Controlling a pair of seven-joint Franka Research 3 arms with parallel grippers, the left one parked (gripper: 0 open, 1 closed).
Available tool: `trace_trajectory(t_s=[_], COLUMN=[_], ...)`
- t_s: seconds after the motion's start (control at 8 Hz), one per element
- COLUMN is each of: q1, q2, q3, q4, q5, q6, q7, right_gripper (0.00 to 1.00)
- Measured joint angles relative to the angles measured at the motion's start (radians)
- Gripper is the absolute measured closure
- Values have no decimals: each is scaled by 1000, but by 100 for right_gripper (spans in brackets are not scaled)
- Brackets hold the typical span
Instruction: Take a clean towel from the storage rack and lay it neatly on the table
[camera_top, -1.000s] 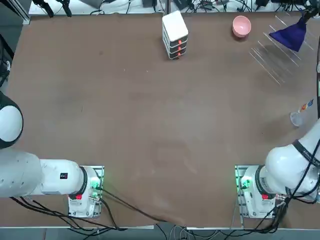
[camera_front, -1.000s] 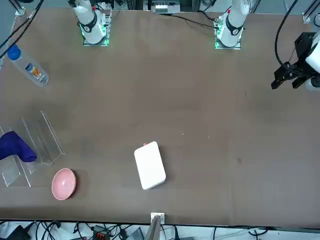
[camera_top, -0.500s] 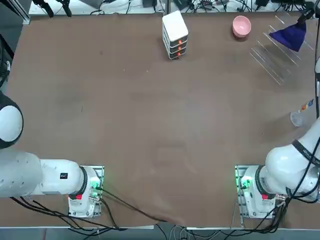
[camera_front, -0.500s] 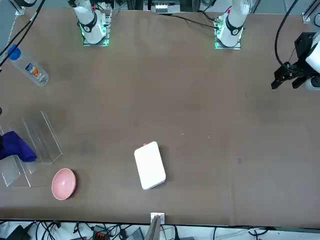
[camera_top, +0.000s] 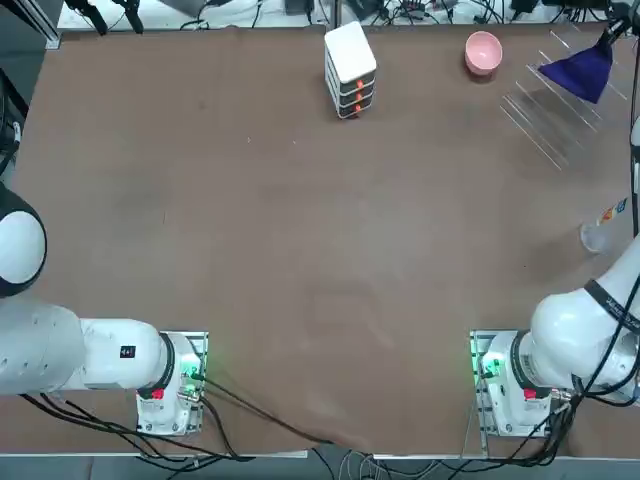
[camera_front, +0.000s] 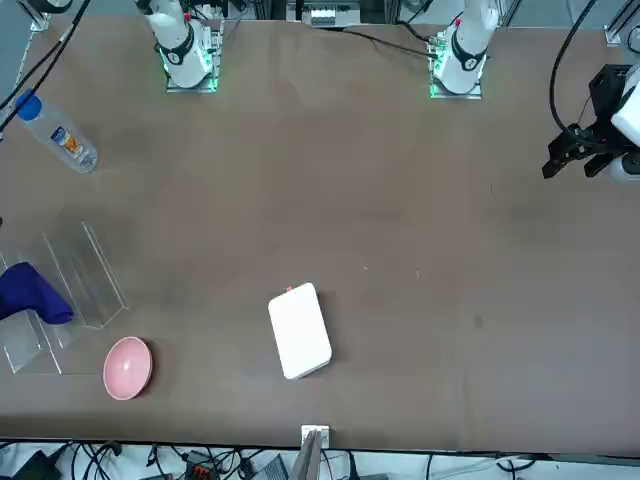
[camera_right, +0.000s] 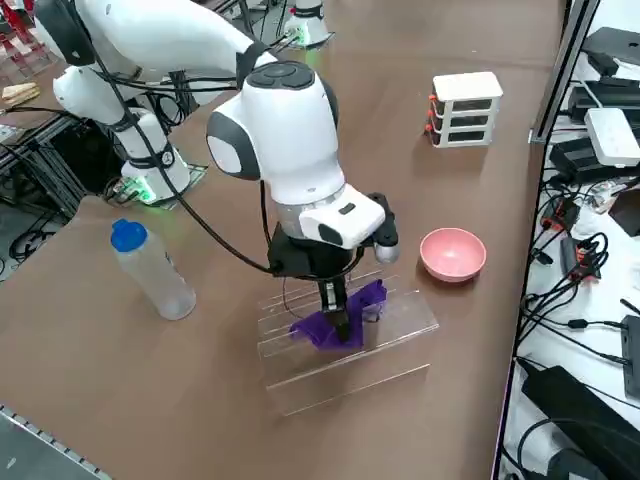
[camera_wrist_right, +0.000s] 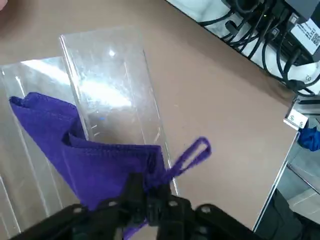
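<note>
Right gripper (camera_wrist_right: 150, 195) over storage rack (camera_right: 345, 340), jaws pinching towel (camera_wrist_right: 100, 155), grip seen at wrist and from right side

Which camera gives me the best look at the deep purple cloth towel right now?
The right wrist view: the deep purple cloth towel fills it, pinched by the right end effector over the clear rod storage rack. The right side view shows it partly behind the end effector; top and front views show only a small purple patch at the edge.

Gripper (camera_right: 340, 322) on towel (camera_right: 335, 322) over rack (camera_right: 345, 345)
</note>
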Motion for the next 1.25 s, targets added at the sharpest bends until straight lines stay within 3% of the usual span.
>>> trace_trajectory(t_s=[0.38, 0.75, 1.0, 1.25], q1=[10, 43, 156, 295], q2=[-13, -119, -202, -248], q3=[5, 16, 23, 26], q4=[21, 49, 48, 19], q5=[89, 160, 167, 196], q6=[-90, -373, -584, -672], q7=[2, 58, 276, 525], right_gripper=[97, 97, 97, 97])
